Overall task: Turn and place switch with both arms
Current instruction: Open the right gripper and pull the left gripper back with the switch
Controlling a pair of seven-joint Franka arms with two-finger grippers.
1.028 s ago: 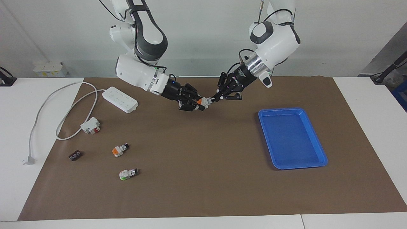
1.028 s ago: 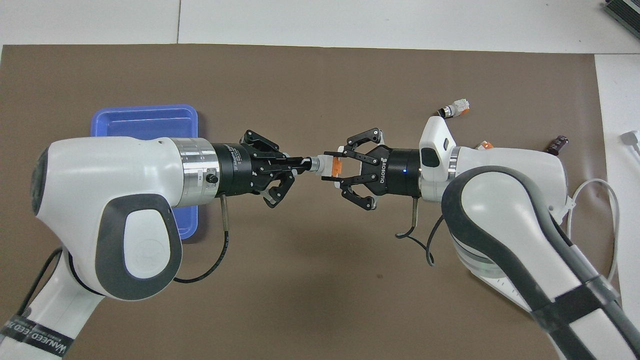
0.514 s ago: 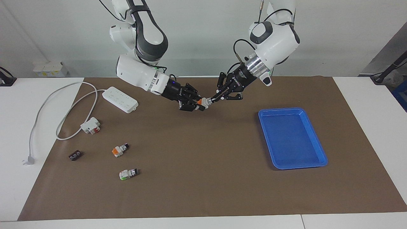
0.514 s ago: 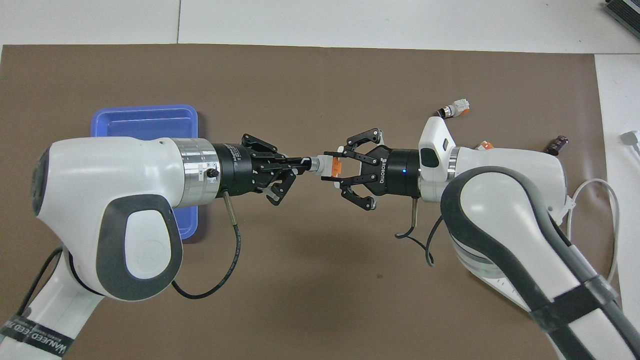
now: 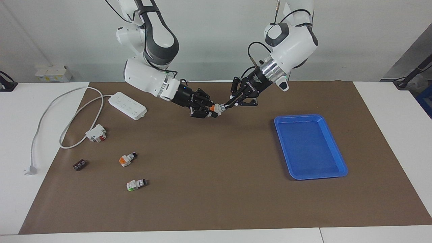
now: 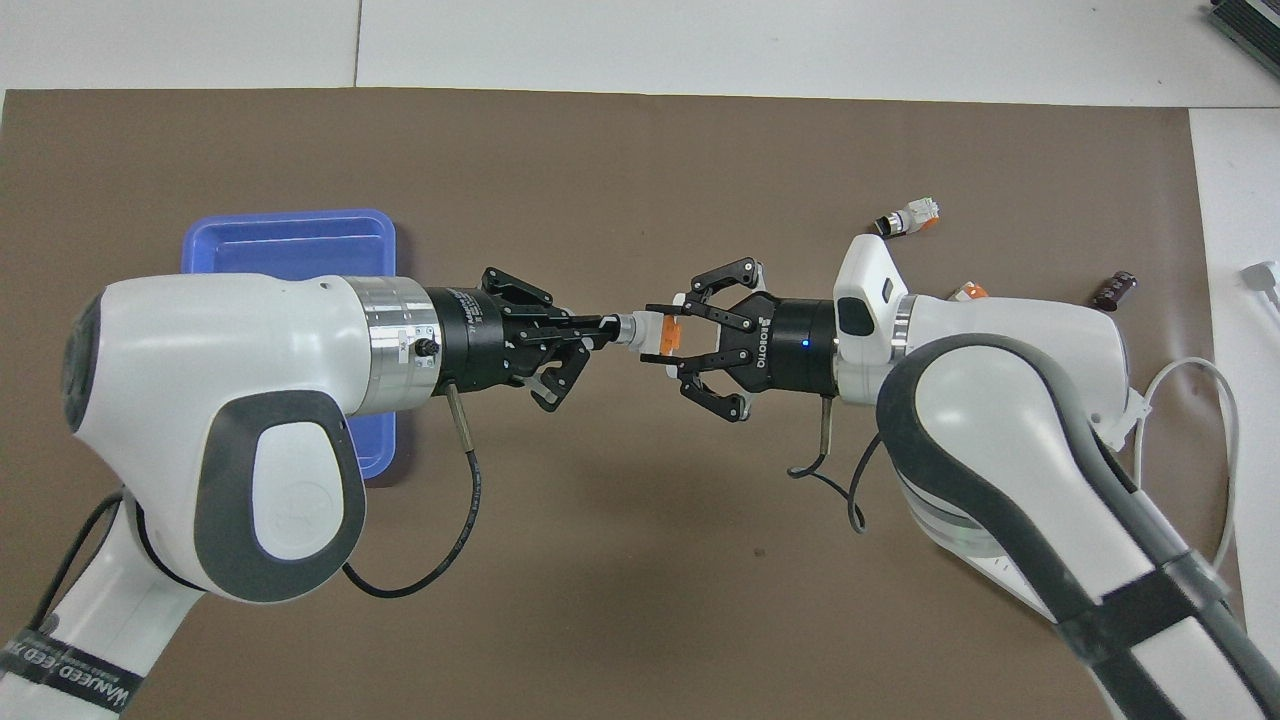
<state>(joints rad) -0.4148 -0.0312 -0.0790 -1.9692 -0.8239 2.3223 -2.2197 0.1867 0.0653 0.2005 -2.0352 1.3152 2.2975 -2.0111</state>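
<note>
Fingers of right gripper [image 6: 655, 338] pinch the switch [image 6: 650, 333] body; left gripper [image 6: 603, 334] fingers pinch its knob end, both raised over the brown bench [image 5: 216, 189] mat.

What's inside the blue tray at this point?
Nothing shows in the tray: the facing view shows its whole floor bare. Overhead, the left arm covers part of it. The switch is between both hands, over the mat.

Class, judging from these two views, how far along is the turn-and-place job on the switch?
Done: the switch is off the table, held between both arms. In hand: right end effector grips its body, left end effector pinches the knob end, the turning stage. Left: placing it; the blue tray holds nothing.
</note>
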